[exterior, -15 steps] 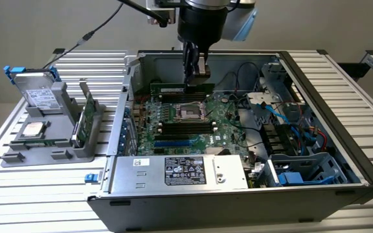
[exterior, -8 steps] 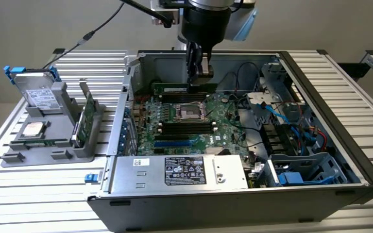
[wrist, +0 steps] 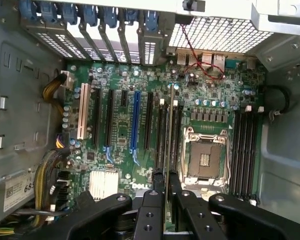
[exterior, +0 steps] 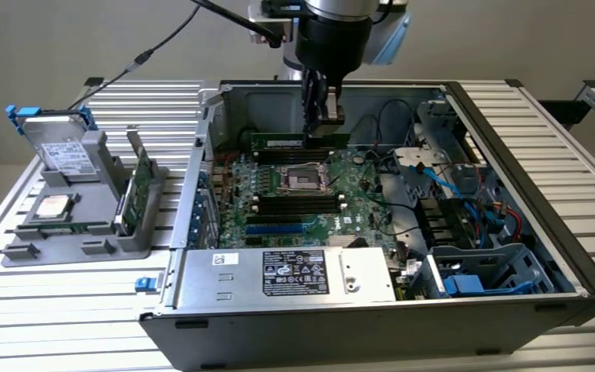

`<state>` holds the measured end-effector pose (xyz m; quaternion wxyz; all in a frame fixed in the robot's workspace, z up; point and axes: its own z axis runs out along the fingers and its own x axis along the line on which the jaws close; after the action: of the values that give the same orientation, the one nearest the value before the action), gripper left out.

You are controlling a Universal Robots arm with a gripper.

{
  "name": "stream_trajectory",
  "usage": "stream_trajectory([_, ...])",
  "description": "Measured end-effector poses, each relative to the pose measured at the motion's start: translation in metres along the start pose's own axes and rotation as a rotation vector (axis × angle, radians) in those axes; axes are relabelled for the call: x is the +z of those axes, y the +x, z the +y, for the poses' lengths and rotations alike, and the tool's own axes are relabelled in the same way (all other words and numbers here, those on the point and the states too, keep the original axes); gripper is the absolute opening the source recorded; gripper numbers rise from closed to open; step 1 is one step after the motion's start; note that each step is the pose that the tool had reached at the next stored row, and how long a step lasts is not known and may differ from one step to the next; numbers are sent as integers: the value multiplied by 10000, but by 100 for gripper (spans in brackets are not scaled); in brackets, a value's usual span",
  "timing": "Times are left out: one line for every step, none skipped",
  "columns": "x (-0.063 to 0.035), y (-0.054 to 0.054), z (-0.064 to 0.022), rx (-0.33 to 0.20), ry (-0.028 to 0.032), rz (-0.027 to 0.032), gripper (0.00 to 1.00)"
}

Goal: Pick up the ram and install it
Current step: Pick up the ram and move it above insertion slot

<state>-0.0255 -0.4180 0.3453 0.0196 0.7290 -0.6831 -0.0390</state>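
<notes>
The ram (exterior: 276,141), a long thin green stick, hangs level inside the open computer case, a little above the motherboard (exterior: 276,221) near its far edge. My gripper (exterior: 324,128) comes down from above and is shut on the ram's right part. In the wrist view the ram (wrist: 170,125) shows edge-on as a thin strip between my two black fingers (wrist: 155,185). It runs along the black memory slots (wrist: 162,135) beside the empty processor socket (wrist: 205,159). More black slots (wrist: 245,145) lie on the socket's other side.
A grey holder (exterior: 29,248) on the exterior view's left carries a hard drive (exterior: 65,151), a green expansion card (exterior: 137,186) and a silver processor chip (exterior: 52,207). The power supply (exterior: 287,271) fills the case's near side. Drive cage and blue cables (exterior: 463,225) stand at the right.
</notes>
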Motion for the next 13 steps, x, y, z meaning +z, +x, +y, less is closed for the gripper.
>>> stream_trajectory([16,-19,-9,1,0,0,15])
stream_trajectory([30,-36,-17,2,0,1,15])
stream_trajectory([45,-54,-25,3,-1,1,15])
stream_trajectory([61,-71,-33,5,0,0,15])
stream_trajectory([74,-87,-41,6,0,0,15])
stream_trajectory([89,-102,-50,8,0,0,15])
stream_trajectory([103,-116,-57,14,0,-1,15])
stream_trajectory([117,-128,-66,20,0,-1,15])
stream_trajectory([131,-142,-75,25,1,-2,15])
stream_trajectory([144,-153,-84,30,2,-4,15])
stream_trajectory([157,-165,-93,37,2,-4,15])
stream_trajectory([169,-177,-100,43,2,-4,15])
stream_trajectory([182,-192,-108,46,2,-4,15])
